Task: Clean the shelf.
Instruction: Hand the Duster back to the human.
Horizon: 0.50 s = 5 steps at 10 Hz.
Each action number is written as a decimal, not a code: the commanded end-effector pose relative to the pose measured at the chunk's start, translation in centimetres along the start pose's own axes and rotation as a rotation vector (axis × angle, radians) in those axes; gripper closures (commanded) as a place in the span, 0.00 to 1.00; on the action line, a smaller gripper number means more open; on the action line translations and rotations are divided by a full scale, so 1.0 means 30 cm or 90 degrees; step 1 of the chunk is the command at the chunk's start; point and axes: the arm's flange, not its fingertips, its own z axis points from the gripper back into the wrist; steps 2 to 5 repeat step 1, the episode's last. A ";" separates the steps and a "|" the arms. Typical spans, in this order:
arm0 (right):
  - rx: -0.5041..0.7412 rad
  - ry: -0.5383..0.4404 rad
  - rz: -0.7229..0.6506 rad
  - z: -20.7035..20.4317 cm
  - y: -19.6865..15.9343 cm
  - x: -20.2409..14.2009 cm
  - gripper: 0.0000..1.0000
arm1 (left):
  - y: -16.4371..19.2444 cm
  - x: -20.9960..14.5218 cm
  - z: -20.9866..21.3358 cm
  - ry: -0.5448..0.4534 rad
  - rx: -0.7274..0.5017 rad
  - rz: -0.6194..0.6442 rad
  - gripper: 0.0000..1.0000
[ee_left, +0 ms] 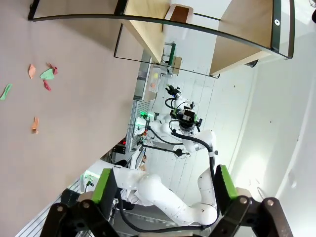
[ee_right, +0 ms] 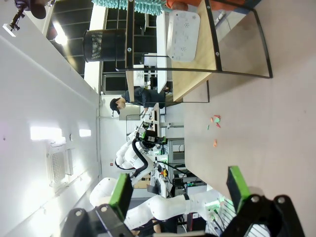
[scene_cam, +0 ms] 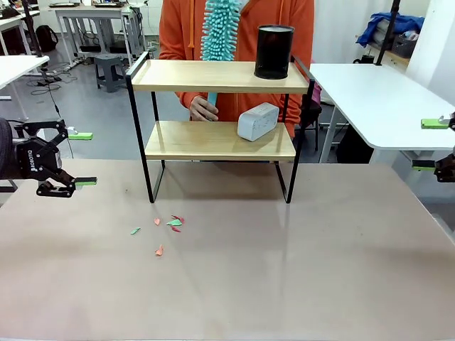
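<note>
The shelf stands at the far middle of the desk, carrying a black cylinder above and a white box below. Left gripper and right gripper hang released at the desk's sides, grasping nothing. Paper scraps lie before the shelf; a person's hand holds a teal duster behind it.

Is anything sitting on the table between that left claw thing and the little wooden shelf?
Nothing solid. The left end effector, open, hangs at the table's left edge, and the table between it and the shelf lies bare. A few paper scraps lie in front of the shelf's left legs, flat and off the direct line.
</note>
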 end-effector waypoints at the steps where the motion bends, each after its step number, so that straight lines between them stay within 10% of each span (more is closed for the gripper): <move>1: -0.004 0.004 -0.010 0.006 0.007 -0.007 0.00 | -0.013 -0.009 0.002 -0.001 0.003 0.002 0.00; 5: -0.004 0.004 -0.010 0.006 0.007 -0.007 0.00 | -0.013 -0.009 0.002 -0.001 0.003 0.002 0.00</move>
